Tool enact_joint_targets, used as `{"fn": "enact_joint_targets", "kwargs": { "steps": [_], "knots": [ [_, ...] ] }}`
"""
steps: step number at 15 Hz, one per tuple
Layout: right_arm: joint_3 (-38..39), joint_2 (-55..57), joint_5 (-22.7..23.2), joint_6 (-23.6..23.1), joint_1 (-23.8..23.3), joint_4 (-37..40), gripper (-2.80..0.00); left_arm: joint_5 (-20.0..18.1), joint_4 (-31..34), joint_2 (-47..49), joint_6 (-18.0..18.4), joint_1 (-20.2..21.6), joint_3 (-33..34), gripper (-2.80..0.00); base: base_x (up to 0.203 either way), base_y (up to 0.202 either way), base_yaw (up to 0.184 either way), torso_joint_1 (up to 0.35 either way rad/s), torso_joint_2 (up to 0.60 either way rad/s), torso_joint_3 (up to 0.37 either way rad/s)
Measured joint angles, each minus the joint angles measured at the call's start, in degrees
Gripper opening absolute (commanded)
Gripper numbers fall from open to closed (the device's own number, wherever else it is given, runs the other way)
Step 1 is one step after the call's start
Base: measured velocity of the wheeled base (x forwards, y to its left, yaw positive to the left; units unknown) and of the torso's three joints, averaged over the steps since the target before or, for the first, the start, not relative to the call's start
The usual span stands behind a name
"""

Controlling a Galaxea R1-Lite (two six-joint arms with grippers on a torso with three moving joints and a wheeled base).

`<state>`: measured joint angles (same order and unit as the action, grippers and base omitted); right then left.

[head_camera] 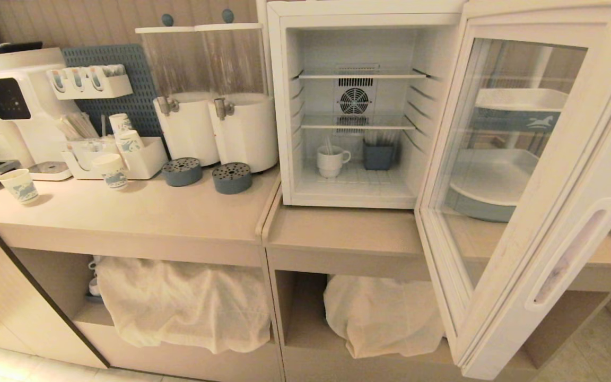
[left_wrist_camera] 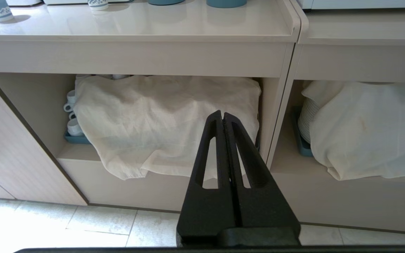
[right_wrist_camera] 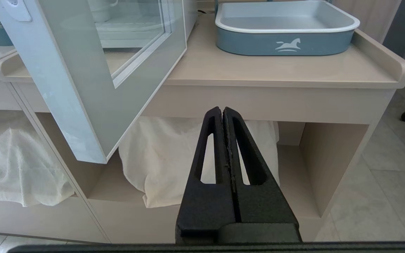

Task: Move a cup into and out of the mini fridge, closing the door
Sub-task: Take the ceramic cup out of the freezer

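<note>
Door [head_camera: 528,180] swung wide to my right, so I had the mini fridge [head_camera: 356,106] mouth open from the front. Bottom level: cup [head_camera: 331,161] left, blue holder [head_camera: 378,155] right, gap between them. Wire shelf [head_camera: 357,126] just above capped headroom. Worktop [head_camera: 337,233] strip before it was bare.

The left gripper [left_wrist_camera: 222,117] has its two black fingers [left_wrist_camera: 212,147] pressed together along their full length (no gap shows between the tips), and nothing is between them. The right gripper [right_wrist_camera: 222,113] is in the same pose, fingers [right_wrist_camera: 246,147] together, empty.
</note>
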<state>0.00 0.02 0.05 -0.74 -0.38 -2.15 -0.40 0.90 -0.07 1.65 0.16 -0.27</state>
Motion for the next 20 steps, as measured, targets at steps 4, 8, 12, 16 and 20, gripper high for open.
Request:
{"fn": "enact_joint_targets", "kwargs": {
  "steps": [4, 8, 12, 16, 20],
  "knots": [
    [-0.02, 0.00, -0.03, -0.05, 0.07, 0.05, -2.80, 0.02, -0.06, 0.00, 0.14, 0.09, 0.02, -2.80, 0.000, 0.027, 0.002, 0.002, 0.00, -0.002],
    [0.00, 0.00, 0.05, -0.11, 0.00, 0.04, -2.80, 0.07, -0.04, 0.00, 0.17, -0.02, 0.02, -2.80, 0.000, 0.188, 0.000, 0.002, 0.00, 0.003],
    [0.00, 0.00, 0.05, -0.20, 0.02, 0.06, -2.80, 0.07, -0.03, 0.00, 0.19, 0.06, 0.00, -2.80, 0.000, 0.195, -0.001, 0.003, 0.00, 0.004],
    [0.00, 0.00, 0.02, -0.13, 0.00, 0.04, -2.80, 0.07, -0.05, 0.00, 0.17, -0.02, 0.00, -2.80, 0.000, 0.195, 0.000, 0.001, 0.00, 0.004],
    [0.00, 0.00, 0.02, -0.13, 0.00, 0.06, -2.80, 0.06, -0.05, 0.00, 0.17, 0.00, 0.00, -2.80, 0.000, 0.192, 0.001, 0.002, 0.00, 0.000]
  ]
}}
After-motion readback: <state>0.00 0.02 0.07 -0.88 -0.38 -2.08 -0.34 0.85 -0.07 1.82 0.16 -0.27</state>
